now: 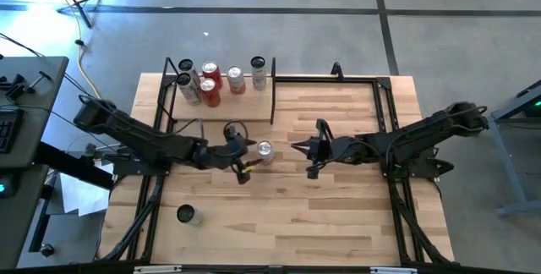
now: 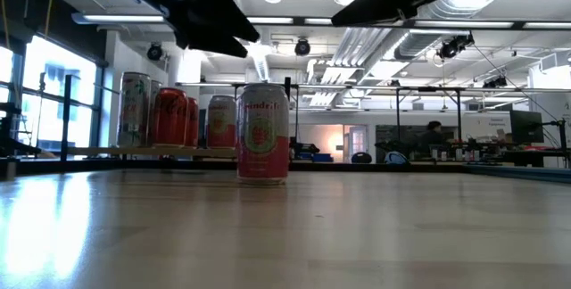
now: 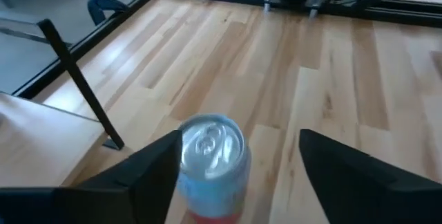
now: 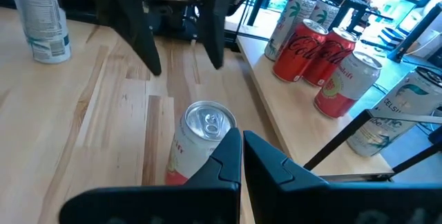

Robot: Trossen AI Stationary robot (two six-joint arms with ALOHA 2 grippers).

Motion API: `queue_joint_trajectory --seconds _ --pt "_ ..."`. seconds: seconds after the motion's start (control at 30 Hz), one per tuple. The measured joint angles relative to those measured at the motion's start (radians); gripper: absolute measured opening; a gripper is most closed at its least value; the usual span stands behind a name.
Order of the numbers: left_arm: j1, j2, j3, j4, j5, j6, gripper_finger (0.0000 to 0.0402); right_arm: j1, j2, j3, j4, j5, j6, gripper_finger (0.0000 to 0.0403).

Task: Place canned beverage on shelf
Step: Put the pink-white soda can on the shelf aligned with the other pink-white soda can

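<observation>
A pink-and-white beverage can [image 1: 265,150] [image 2: 263,133] stands upright on its base at the middle of the tabletop. My left gripper [image 1: 247,161] is open, and its fingers flank the can [image 3: 210,156] while hovering slightly above its top, clear of it in the low view. My right gripper [image 1: 297,146] [image 4: 240,156] is shut and points at the can [image 4: 197,141] from the table's right, a short way off. The shelf [image 1: 230,110] [image 4: 290,117] lies at the far left and carries several upright cans [image 1: 210,84] [image 2: 169,115].
Another can [image 1: 186,215] [image 4: 43,23] stands near the table's front left corner. A thin black metal frame [image 1: 382,88] runs along the far right part of the table, and the shelf's black upright [image 3: 81,86] rises close to the can. Bare wood lies toward the near edge.
</observation>
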Motion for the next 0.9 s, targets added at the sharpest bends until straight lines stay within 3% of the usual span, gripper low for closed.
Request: queue_joint_trajectory --seconds 0.23,0.9 --pt "0.022 0.1 0.071 -0.022 -0.051 0.006 0.0317 0.0 0.0 0.0 -0.005 -0.002 0.004 0.0" --pt "0.081 0.216 0.083 -0.011 -0.005 -0.081 0.032 0.0 0.001 0.001 -0.008 -0.015 0.008 0.0"
